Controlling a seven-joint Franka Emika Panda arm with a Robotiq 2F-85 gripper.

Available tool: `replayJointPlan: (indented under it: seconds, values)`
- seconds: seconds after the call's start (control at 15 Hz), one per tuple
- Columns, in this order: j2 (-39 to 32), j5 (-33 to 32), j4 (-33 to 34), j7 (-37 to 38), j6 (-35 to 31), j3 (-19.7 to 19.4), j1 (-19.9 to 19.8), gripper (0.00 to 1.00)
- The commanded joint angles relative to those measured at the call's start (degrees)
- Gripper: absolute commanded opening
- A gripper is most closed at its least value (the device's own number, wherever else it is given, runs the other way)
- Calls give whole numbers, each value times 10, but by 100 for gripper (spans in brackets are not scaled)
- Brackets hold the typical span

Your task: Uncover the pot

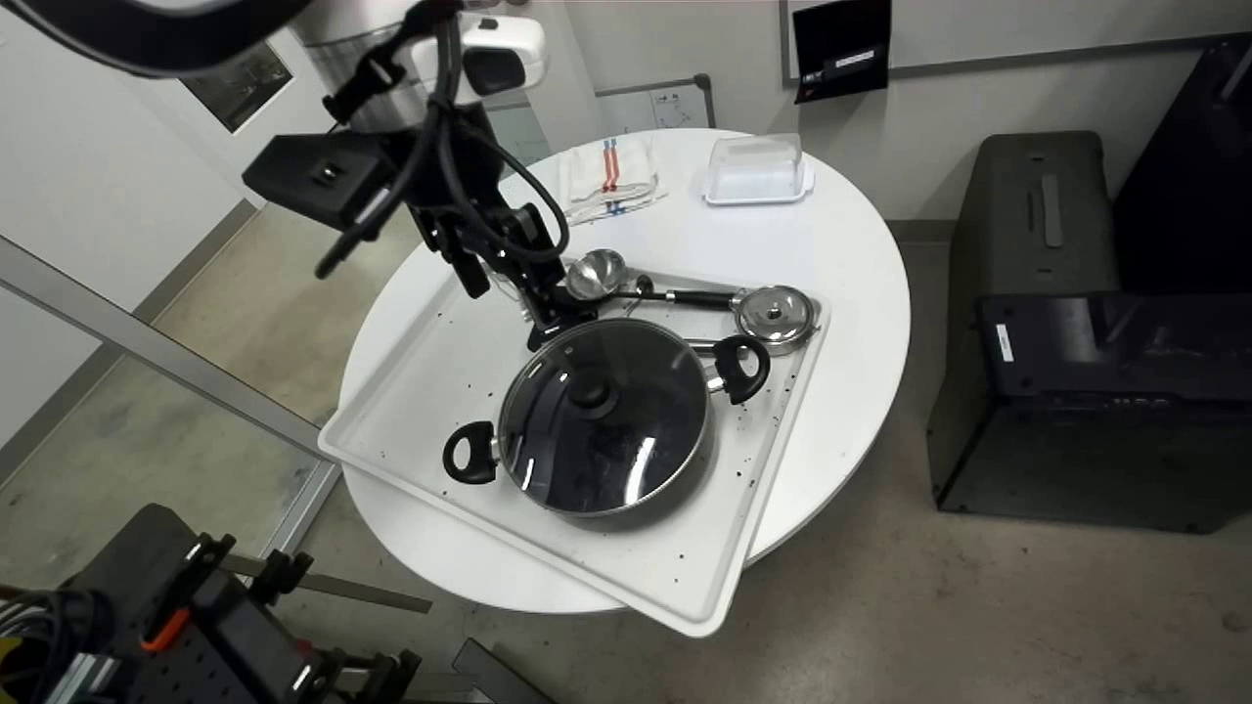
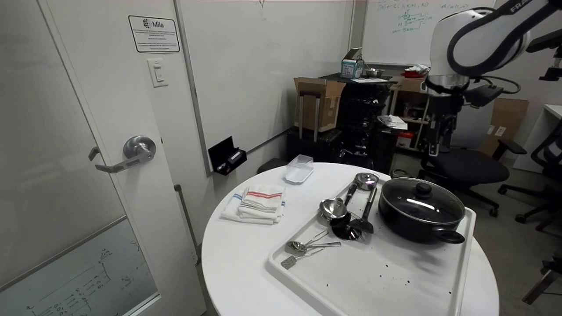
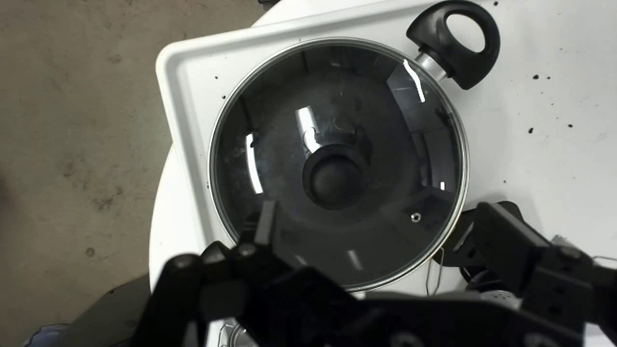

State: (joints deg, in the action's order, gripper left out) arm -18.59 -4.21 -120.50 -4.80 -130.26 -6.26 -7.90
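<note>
Reading txt, we get "Mila" on the sign (image 2: pixel 154 34) & "FRA" (part.) on the arm (image 2: pixel 483 48). Glass lid (image 2: pixel 422 201) sits on pot (image 2: pixel 401 224); our hand (image 3: pixel 376 209) gapes wide.

In an exterior view, a glass-panelled door (image 2: pixel 101 101) stands near the round white surface (image 2: pixel 235 256). Beyond it, a whiteboard (image 2: pixel 272 66) hangs on the wall (image 2: pixel 259 156) and a black office chair (image 2: pixel 474 169) stands; brownish floor (image 1: pixel 822 606) spreads below the surface.
</note>
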Motion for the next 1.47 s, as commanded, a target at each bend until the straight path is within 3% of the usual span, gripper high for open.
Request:
replayJointPlan:
  seconds: [0.0,0.4,1.4]
  values:
    - [-68,6,39,-4,-38,1,-6,100]
    - [-130,8,52,-11,-81,3,-16,100]
    - [-204,6,55,-28,-134,11,-32,100]
